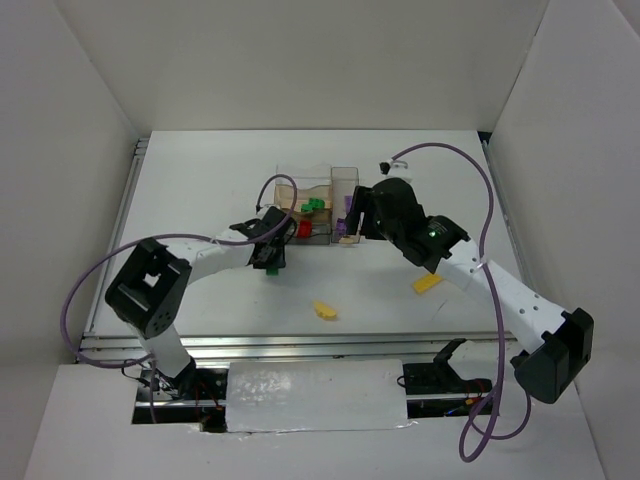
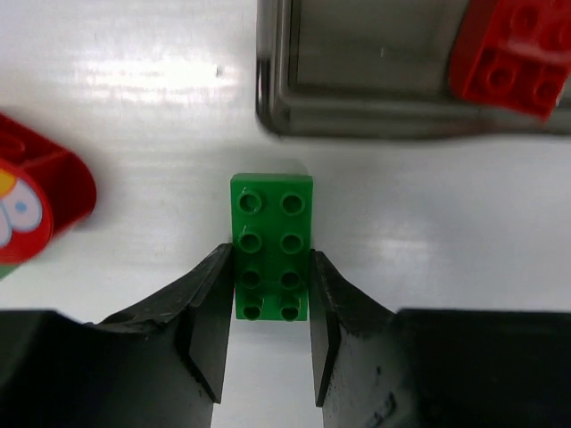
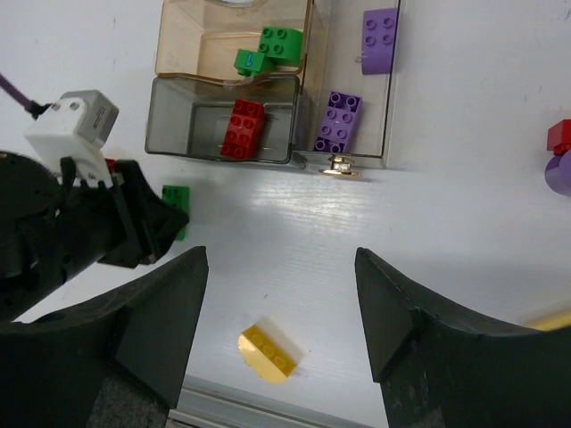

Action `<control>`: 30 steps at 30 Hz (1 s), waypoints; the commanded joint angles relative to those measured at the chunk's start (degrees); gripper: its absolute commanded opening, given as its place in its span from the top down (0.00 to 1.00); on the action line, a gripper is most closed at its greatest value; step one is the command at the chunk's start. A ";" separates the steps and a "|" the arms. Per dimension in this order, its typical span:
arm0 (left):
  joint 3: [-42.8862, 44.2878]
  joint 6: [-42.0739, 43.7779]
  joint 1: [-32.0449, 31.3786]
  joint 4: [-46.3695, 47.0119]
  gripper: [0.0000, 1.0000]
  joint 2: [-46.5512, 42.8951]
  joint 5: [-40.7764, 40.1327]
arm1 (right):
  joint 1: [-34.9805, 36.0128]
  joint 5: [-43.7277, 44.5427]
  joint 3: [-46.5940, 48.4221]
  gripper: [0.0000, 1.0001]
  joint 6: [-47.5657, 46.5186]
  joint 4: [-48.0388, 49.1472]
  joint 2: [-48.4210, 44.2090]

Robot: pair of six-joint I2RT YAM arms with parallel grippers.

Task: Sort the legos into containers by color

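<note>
A green lego (image 2: 271, 214) lies on the white table just in front of the clear tray (image 2: 375, 120). My left gripper (image 2: 270, 267) is shut on it, its fingers pressed against both long sides. It also shows in the top view (image 1: 268, 256). My right gripper (image 3: 281, 259) is open and empty, held above the table in front of the tray (image 1: 345, 180). The tray holds green legos (image 3: 268, 49) in the amber compartment, a red one (image 3: 243, 127) in the smoky one and purple ones (image 3: 339, 120) in the long side one.
A yellow rounded lego (image 3: 268, 354) lies near the table's front edge, another yellow one (image 1: 428, 282) under my right arm. A red rounded lego (image 2: 36, 201) lies left of my left gripper. Red (image 3: 560, 138) and purple (image 3: 560, 174) pieces lie right of the tray.
</note>
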 commanded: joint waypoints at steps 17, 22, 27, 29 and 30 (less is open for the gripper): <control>26.11 14.82 -1.30 -2.69 1.00 -1.41 -6.59 | -0.34 2.65 -1.11 0.25 -0.72 0.83 -2.01; 24.30 32.38 1.17 12.32 1.00 4.06 2.34 | -0.86 1.95 -1.91 0.25 -1.42 1.01 -2.63; 21.19 43.21 7.14 24.30 1.00 5.63 20.42 | -0.95 1.77 -1.64 0.25 -2.30 0.31 -3.77; 24.70 43.75 9.42 22.82 1.00 7.39 24.24 | -0.95 1.51 -2.43 0.25 -2.74 0.48 -5.17; 26.37 45.23 9.78 21.59 1.00 9.66 27.22 | -1.04 1.33 -3.04 0.25 -2.92 0.48 -6.14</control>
